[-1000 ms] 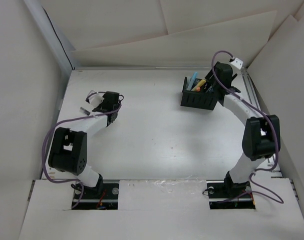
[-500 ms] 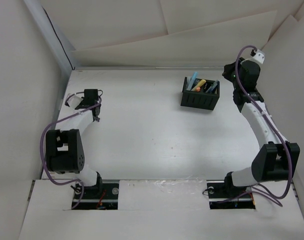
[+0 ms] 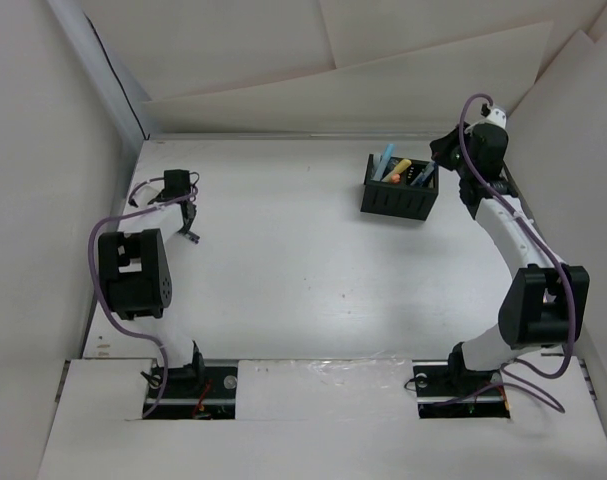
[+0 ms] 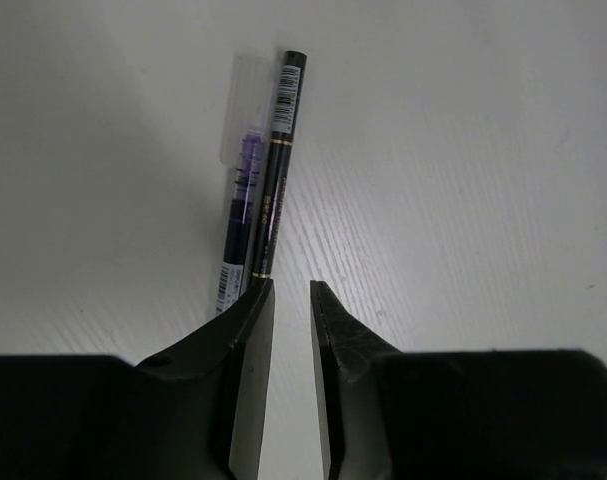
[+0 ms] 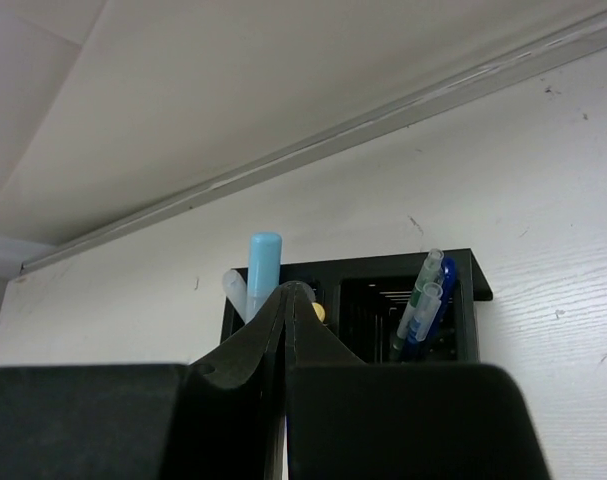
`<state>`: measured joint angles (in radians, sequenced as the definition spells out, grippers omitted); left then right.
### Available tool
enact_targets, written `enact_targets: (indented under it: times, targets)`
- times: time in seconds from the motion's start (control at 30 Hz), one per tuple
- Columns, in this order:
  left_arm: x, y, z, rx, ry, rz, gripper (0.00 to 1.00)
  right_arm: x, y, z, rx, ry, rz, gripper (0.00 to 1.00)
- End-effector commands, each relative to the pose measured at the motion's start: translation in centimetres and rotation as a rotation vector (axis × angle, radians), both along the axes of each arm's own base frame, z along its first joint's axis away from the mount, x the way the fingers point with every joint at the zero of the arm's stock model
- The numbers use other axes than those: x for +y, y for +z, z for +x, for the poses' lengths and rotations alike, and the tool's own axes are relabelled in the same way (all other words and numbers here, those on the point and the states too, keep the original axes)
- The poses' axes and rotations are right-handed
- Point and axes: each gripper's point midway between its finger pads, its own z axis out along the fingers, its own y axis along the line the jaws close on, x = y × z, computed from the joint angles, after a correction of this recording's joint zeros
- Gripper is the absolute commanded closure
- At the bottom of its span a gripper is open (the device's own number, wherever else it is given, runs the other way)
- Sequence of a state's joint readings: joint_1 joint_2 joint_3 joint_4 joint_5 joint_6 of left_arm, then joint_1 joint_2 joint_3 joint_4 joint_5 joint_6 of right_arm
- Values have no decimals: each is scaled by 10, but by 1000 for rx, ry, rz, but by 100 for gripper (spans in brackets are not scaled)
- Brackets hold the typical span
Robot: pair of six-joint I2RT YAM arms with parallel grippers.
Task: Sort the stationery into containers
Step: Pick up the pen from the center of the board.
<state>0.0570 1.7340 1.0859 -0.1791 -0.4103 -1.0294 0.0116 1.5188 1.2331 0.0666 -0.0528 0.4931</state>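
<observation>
**Slim pens call for a mid-barrel pinch**

The left gripper [image 4: 291,285], slightly parted and empty, hovers at the near ends of a dark pen [image 4: 279,160] and a clear purple pen [image 4: 241,190]. They lie touching. Both look light, stiff and probably slick. Far right, the right gripper [image 5: 285,300], pressed together, faces the black organizer [image 5: 453,262].

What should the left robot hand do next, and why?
Probably nudge the left gripper forward and down over the dark pen: it lies on the table beside a clear-capped pen, just ahead of the fingertips, and the narrowly parted jaws hold nothing.
</observation>
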Motion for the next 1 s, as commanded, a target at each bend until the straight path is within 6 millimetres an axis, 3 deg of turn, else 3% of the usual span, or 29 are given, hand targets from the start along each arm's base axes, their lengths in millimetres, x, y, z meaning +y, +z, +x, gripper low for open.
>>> enact_targets:
  times: [0.0, 0.17, 0.53, 0.97]
  targets:
    - [5, 3, 4, 18, -7, -9, 81, -2, 37, 3, -96, 14, -8, 99]
    - [6, 0, 11, 26, -23, -16, 76, 0, 29, 6, -78, 23, -7, 99]
    - [6, -5, 14, 52, -30, -14, 76, 0, 33, 7, -87, 23, -7, 98]
    - [5, -18, 2, 116, -23, -25, 76, 5, 31, 6, -77, 32, -6, 98]
